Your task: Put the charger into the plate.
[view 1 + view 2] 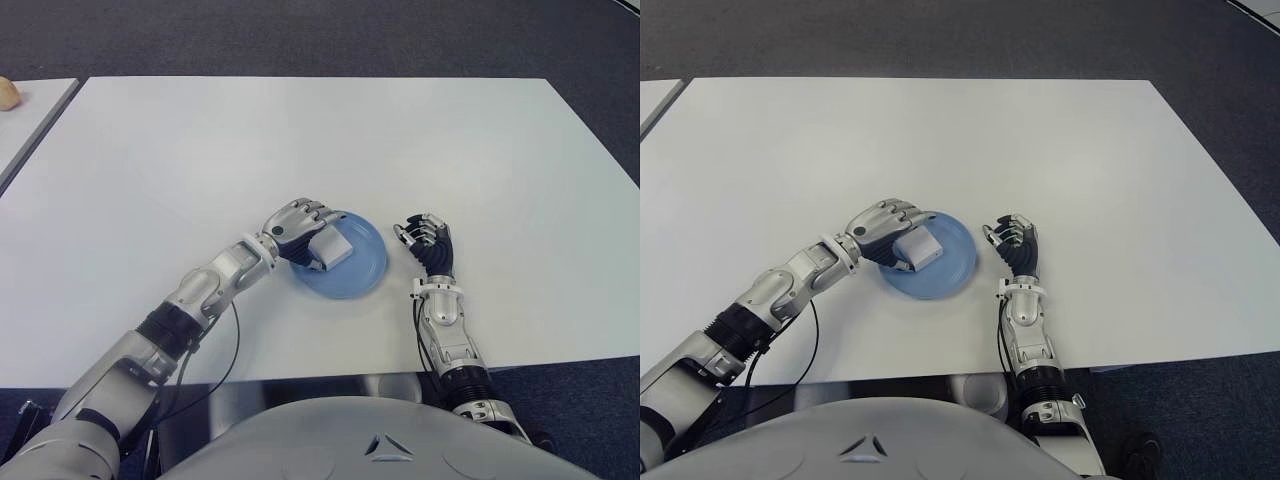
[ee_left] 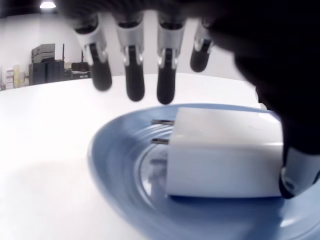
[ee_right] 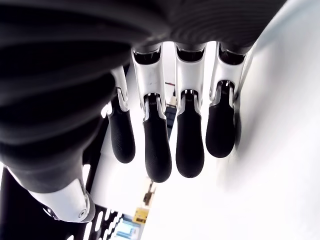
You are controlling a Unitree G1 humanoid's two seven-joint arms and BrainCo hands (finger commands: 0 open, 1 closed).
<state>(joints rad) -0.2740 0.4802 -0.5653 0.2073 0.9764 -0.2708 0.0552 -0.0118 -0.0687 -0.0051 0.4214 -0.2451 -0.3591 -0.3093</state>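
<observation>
A white cube-shaped charger lies in the blue plate, near the plate's left side, with its prongs pointing out over the dish. My left hand hovers over the plate's left rim. Its fingers are spread above the charger and apart from it, and only the thumb is against the charger's side. My right hand shows just right of the plate, fingers loosely bent and holding nothing.
The plate sits near the front middle of a white table. A second table edge with a small beige object is at the far left. Dark carpet surrounds the tables.
</observation>
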